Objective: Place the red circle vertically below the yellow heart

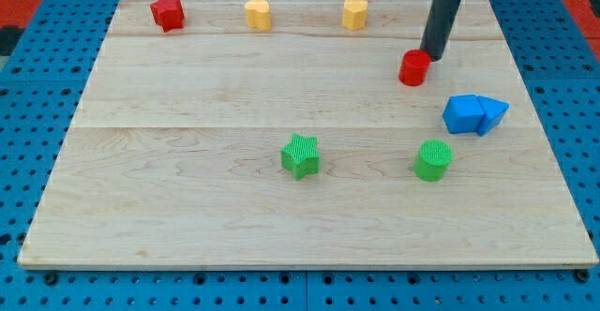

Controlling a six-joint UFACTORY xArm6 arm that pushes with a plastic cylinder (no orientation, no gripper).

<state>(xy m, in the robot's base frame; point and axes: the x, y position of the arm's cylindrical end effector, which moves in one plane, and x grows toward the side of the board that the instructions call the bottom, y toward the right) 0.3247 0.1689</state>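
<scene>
The red circle (413,68) stands on the wooden board at the view's upper right. My tip (433,56) touches its upper right side. The yellow heart (258,15) sits near the view's top edge, left of centre, well to the left of the red circle. The rod rises from the tip toward the view's top.
A yellow hexagon (354,13) lies right of the heart. A red star (167,13) is at the top left. A blue cube (462,113) and blue triangle (491,113) touch at the right. A green star (300,155) and green circle (433,160) sit lower down.
</scene>
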